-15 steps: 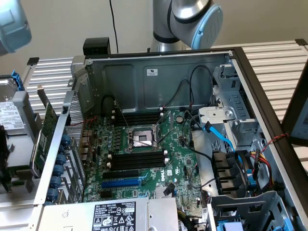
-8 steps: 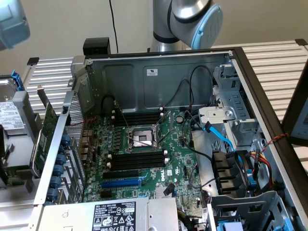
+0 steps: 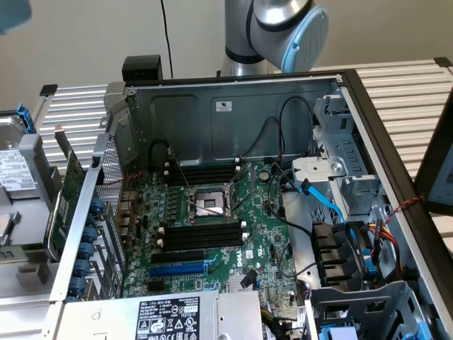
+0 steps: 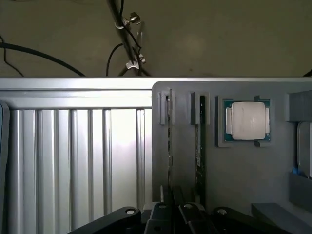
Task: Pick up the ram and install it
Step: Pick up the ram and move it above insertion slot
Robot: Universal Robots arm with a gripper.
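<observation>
The ram (image 4: 169, 141) is a thin green stick standing on edge in a slot of a grey holder tray (image 4: 243, 170). My gripper (image 4: 173, 207) sits at the stick's near end, with its black fingers (image 4: 161, 214) drawn together on either side of it, shut on the ram. A second green stick (image 4: 200, 146) stands in the neighbouring slot, just beside the fingers. In the exterior view the open computer case shows the motherboard with long black memory slots (image 3: 202, 236) below the processor socket (image 3: 207, 204) and more (image 3: 205, 173) above it.
A processor chip (image 4: 248, 120) rests in a pocket of the same tray. Ribbed aluminium table (image 4: 73, 161) lies beside the tray, with black cables (image 4: 126, 34) beyond it. In the exterior view a green expansion card (image 3: 65, 205) leans at the case's left, and the arm's joint (image 3: 283, 28) rises behind the case.
</observation>
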